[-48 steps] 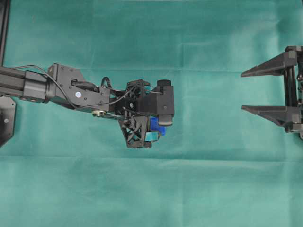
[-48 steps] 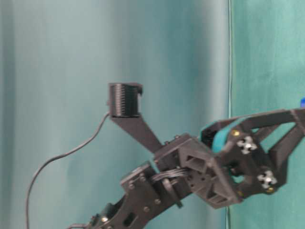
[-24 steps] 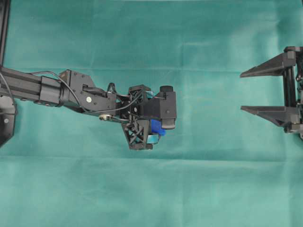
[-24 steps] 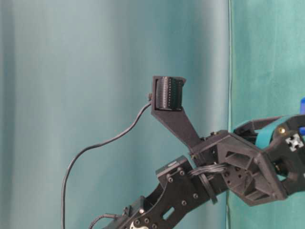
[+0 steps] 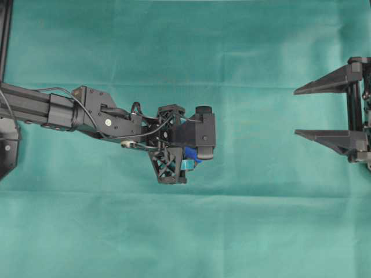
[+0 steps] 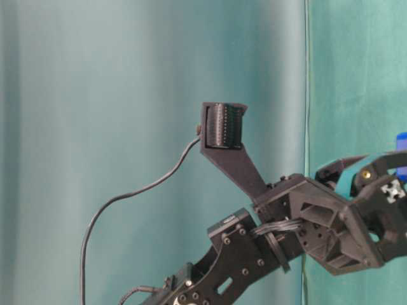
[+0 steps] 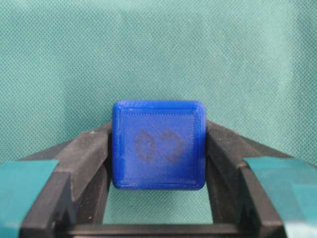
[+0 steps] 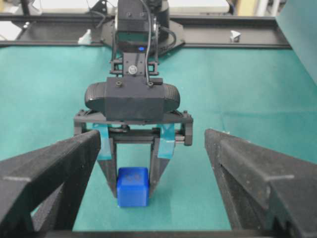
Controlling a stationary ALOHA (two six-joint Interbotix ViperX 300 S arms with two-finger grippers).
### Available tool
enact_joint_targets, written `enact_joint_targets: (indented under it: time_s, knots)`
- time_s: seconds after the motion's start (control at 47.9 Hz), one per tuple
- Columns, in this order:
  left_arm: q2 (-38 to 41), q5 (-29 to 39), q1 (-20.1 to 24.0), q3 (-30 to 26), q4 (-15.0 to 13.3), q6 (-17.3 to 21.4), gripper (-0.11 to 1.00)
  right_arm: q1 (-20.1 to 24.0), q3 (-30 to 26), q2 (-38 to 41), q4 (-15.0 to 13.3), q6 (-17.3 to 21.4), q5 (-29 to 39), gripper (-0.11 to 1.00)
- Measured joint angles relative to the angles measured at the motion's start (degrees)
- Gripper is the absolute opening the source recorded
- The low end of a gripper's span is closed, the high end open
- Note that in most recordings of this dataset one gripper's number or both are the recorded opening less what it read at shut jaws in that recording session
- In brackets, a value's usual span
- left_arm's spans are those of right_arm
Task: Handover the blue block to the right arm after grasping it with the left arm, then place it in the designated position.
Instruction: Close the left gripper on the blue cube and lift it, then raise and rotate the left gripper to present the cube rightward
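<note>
Gripping the blue block [image 7: 158,146] between teal-taped fingers [image 7: 86,163], the left arm's jaws hold it low over the desk [image 5: 243,231] | right arm's jaws [image 5: 310,110] spread wide, well apart, facing it, green cloth between | block square, marked face toward left wrist camera | black frame [image 8: 223,37] behind.

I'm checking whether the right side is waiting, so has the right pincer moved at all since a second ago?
No. In the overhead view the right pincer sits at the same spot by the picture's right edge, fingers spread as before; only the left pincer has moved down.
</note>
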Motion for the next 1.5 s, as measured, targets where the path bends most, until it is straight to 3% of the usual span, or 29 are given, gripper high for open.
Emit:
enact_joint_targets:
  time_s: [0.334, 0.878, 1.505]
  knots:
    - [-1.58, 2.29, -0.09, 0.0, -0.09, -0.35, 0.47, 0.0, 0.0, 0.09, 0.0, 0.0, 0.18, 0.93]
    - [-18.37, 11.69, -0.18, -1.41, 0.09, 0.0, 0.46, 0.0, 0.0, 0.09, 0.0, 0.0, 0.26, 0.93]
    - [-27.07, 23.99, -0.18, -10.02, 0.53, 0.18, 0.46, 0.0, -0.09, 0.09, 0.0, 0.0, 0.79, 0.93]
